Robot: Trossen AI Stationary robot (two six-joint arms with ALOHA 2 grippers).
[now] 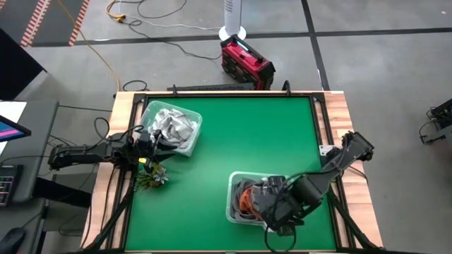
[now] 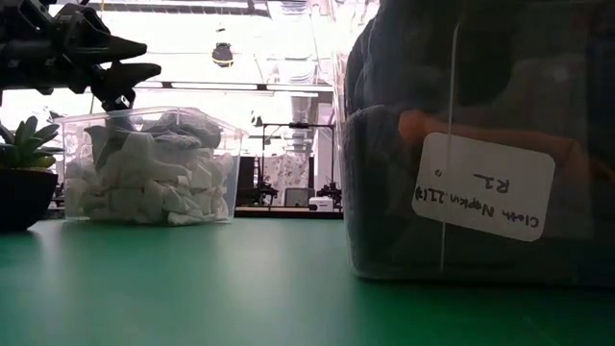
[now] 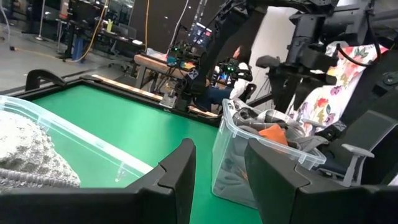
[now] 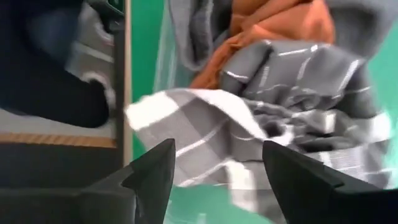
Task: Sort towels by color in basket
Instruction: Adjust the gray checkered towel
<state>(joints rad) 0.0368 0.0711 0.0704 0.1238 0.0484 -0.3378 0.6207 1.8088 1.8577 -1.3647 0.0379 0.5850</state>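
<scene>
The right end effector [image 1: 272, 204] hangs released over the dark-towel bin [image 1: 234, 204] near the table's front edge, checked towel [image 4: 298, 124] below; the left end effector [image 1: 145, 137] waits half-spread, empty, beside the white-towel bin [image 1: 194, 134].

Soft cloth towels [image 4: 292, 81], clear plastic bin [image 2: 144, 168]
</scene>
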